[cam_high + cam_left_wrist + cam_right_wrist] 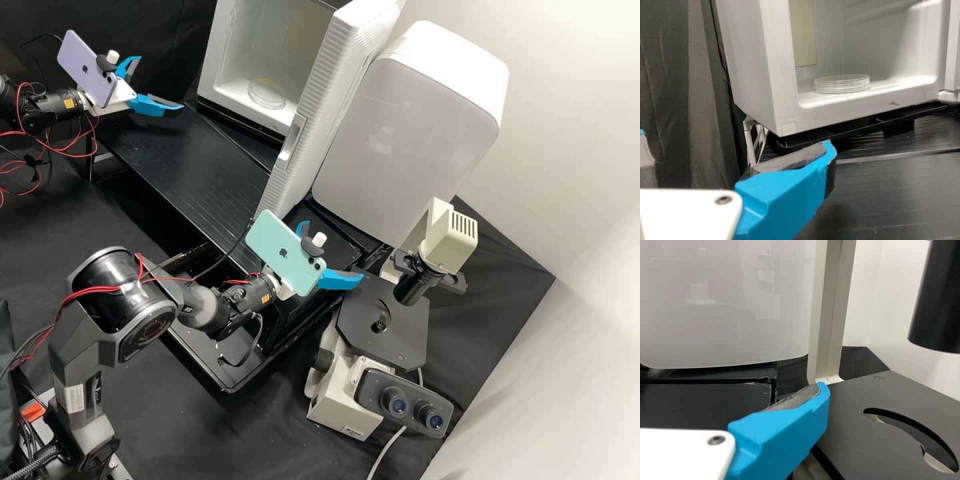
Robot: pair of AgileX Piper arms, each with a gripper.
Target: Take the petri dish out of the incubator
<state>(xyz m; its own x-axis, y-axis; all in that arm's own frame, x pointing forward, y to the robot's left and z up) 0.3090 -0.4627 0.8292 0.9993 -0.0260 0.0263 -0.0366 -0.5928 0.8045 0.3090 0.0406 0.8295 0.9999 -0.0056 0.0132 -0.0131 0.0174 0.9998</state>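
A clear petri dish [267,92] [842,83] lies on the floor of the white incubator [230,47] [760,75], whose door [400,127] stands swung wide open. My left gripper [157,83] hangs open at the far left of the bench, apart from the incubator's mouth and facing it, with nothing between its blue fingers [790,190]. Near the bench's front, my right gripper [332,252] is open and empty beside the door's outer face. One of its fingers [785,425] sits just over the edge of the microscope stage [880,410].
A white microscope [373,373] with a black stage [383,327] and eyepieces stands at the front right, close to the right gripper. The incubator rests on a black ribbed tray [193,167]. Red cables [40,147] trail at the left.
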